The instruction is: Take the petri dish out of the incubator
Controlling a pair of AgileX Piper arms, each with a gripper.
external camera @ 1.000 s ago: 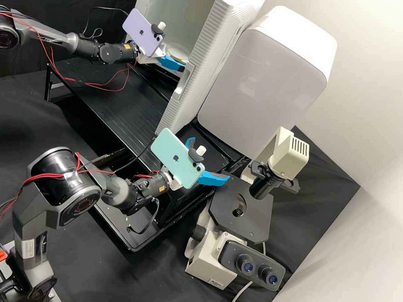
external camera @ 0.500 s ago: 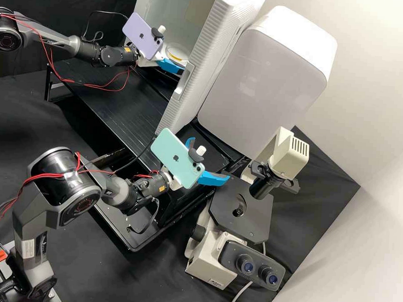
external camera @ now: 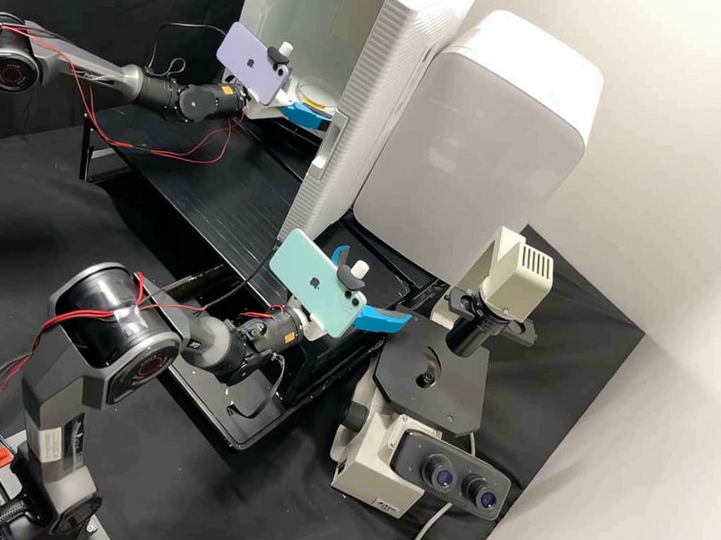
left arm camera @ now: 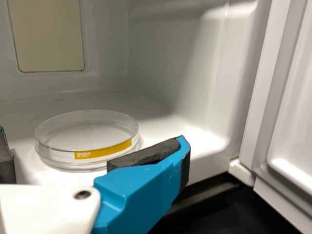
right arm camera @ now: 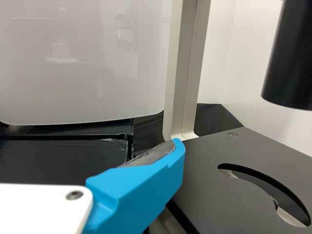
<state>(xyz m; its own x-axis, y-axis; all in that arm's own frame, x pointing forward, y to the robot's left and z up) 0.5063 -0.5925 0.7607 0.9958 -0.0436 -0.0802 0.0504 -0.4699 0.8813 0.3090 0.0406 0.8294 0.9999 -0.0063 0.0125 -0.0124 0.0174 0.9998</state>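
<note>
A clear petri dish [left arm camera: 87, 139] with a yellow label strip lies flat on the floor of the white incubator [external camera: 286, 21], whose door [external camera: 371, 99] stands open. My left gripper [left arm camera: 92, 153] is open at the incubator's mouth, its fingers level with the dish's near rim and one on each side, not touching it. From the high view the same gripper [external camera: 305, 113] sits just in front of the dish [external camera: 316, 94]. My right gripper [external camera: 379, 296] hangs open and empty beside the microscope stage [external camera: 431, 380], beside the door's lower edge.
A white microscope [external camera: 414, 452] with a black stage and dark eyepieces stands at the front right. A black ribbed shelf [external camera: 219, 188] runs under both arms. Red cables [external camera: 172, 148] trail from the left arm across the shelf. A large white box [external camera: 482, 139] stands behind the door.
My left gripper has shifted slightly back and to the left at the incubator opening, so more of the dish shows in the high view. The right arm has kept still.
</note>
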